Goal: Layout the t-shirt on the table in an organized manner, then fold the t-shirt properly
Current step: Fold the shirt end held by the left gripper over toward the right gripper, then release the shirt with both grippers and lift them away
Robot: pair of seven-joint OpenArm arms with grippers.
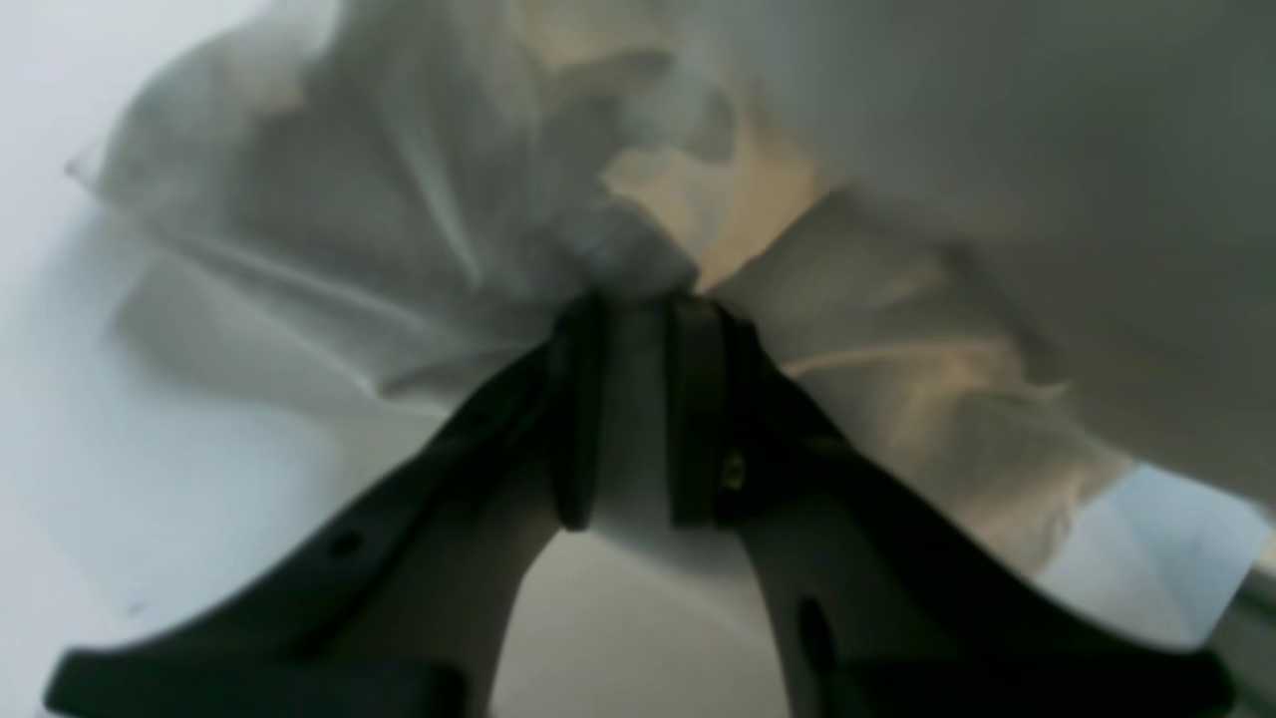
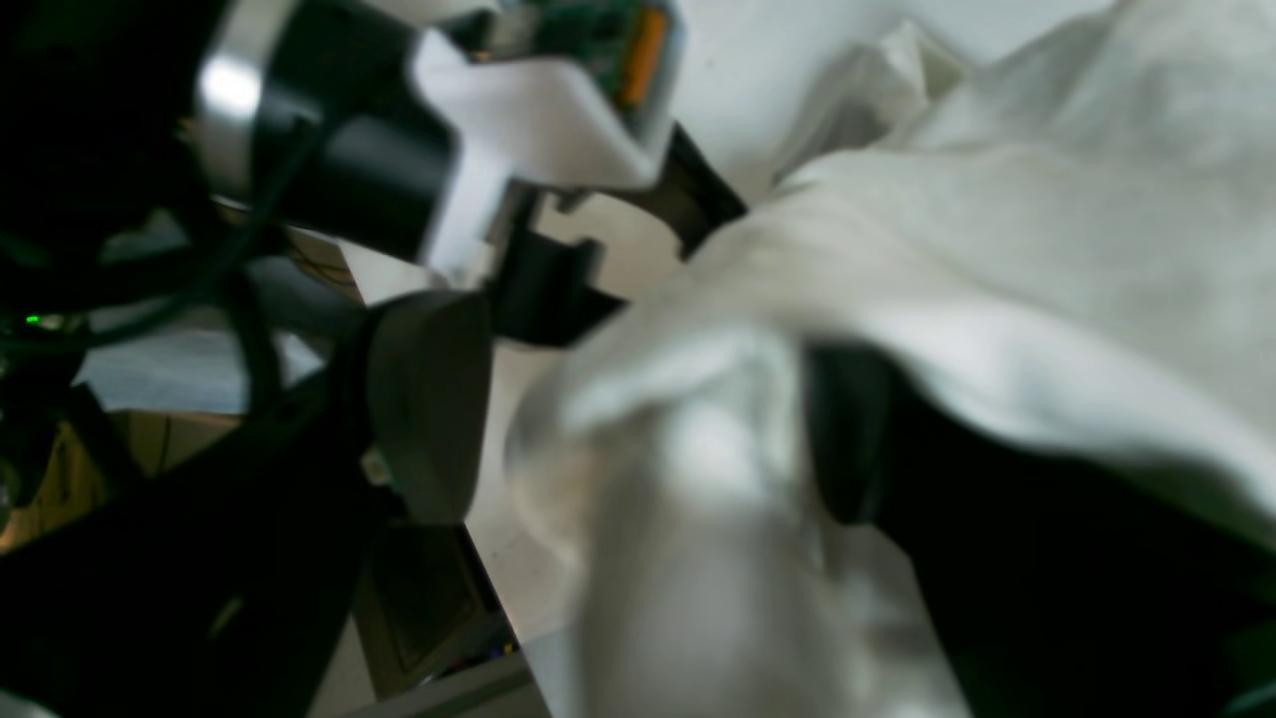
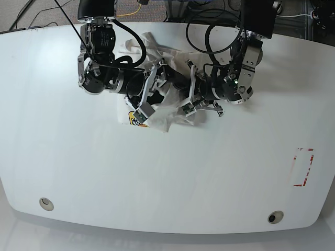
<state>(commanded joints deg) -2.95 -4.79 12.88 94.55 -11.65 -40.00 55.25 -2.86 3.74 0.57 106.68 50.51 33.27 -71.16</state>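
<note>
Left gripper (image 1: pixel 633 309) is pinching a t-shirt (image 3: pixel 166 112) fold; right gripper (image 2: pixel 638 419) is open around cloth. Shirt bunching near table (image 3: pixel 167 178) far edge; arms crowding, risking slipping or tangling.

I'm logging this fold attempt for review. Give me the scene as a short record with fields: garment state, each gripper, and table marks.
garment: white cotton t-shirt, bunched, not laid flat; yellow graphic patch shows at its edge
left gripper: shut on a pinch of the shirt cloth
right gripper: open, cloth draped between the fingers
surface: glossy white table
table marks: red-outlined rectangle, two round grommet holes
</note>
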